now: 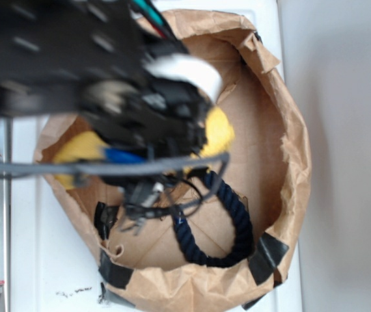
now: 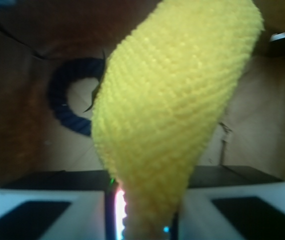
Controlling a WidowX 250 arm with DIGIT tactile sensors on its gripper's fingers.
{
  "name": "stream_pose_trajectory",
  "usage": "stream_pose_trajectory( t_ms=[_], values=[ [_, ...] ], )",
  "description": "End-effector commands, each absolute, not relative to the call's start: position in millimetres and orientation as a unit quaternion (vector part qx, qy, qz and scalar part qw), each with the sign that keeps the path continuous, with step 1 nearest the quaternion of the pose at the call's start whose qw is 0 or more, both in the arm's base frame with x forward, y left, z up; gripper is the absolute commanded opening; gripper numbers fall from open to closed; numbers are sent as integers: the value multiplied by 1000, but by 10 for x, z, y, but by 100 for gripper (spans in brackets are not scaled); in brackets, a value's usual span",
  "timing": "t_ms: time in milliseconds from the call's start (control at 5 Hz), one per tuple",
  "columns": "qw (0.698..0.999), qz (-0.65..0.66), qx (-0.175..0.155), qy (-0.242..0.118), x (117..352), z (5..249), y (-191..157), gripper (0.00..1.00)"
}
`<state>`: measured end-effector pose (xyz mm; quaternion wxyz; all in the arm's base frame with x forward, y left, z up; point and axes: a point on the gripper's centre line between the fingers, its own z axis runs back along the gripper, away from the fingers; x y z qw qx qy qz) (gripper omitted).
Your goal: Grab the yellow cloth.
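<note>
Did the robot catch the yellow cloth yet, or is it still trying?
Looks caught. In the wrist view, the bright yellow woven cloth runs down into the tool, pinched between its two light pads and hanging in front of the camera. From outside, yellow shows on both sides of the arm, over the brown paper bag. The dark navy rope loop lies untouched. What's left, probably: keeping hold of it.

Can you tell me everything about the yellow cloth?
The yellow cloth is bright yellow and soft-looking, with a fine woven, bumpy texture. In the wrist view it narrows down into the gripper, whose jaws are closed on its lower end, and it fans out wider away from them. From outside, the robot arm hides most of it; yellow bits show on both sides, over the brown paper bag. The dark navy rope lies nearby on the bag's floor. I cannot tell whether the cloth touches the bag's floor.
</note>
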<state>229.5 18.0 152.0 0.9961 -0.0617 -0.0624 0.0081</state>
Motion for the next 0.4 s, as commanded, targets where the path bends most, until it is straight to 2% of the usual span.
stream_pose_trajectory(
  t_ms=[0, 200],
  values=[
    [996, 23, 21, -87, 2216, 2085, -13, 0],
    [995, 33, 34, -86, 2253, 2062, -79, 0]
  ],
)
